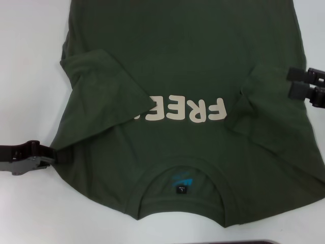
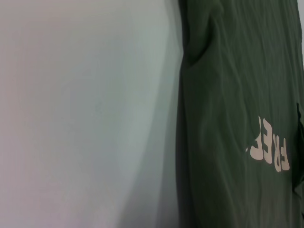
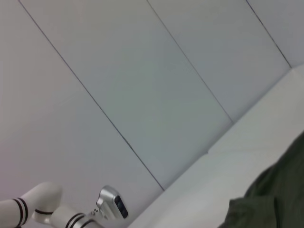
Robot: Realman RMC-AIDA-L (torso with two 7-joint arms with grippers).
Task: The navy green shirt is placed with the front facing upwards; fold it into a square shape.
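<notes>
The navy green shirt (image 1: 177, 51) lies flat on the white table (image 1: 25, 76), collar nearest me, its cream "FREE" lettering (image 1: 198, 109) facing up. The sleeve on my left is folded inward and covers the end of the lettering; the sleeve on my right is tucked in too. My left gripper (image 1: 53, 155) sits low at the shirt's left shoulder edge, its tips closing on the cloth corner. My right gripper (image 1: 290, 82) hovers at the shirt's right edge, open and holding nothing. In the left wrist view the shirt (image 2: 223, 95) and lettering (image 2: 268, 147) show beside bare table.
A black neck label (image 1: 183, 188) with teal print sits inside the collar. In the right wrist view a shirt corner (image 3: 275, 199) shows below a panelled wall (image 3: 142, 95), with a white banded arm part (image 3: 47, 211) lower down. A dark strip (image 1: 274, 242) lies along the table's near edge.
</notes>
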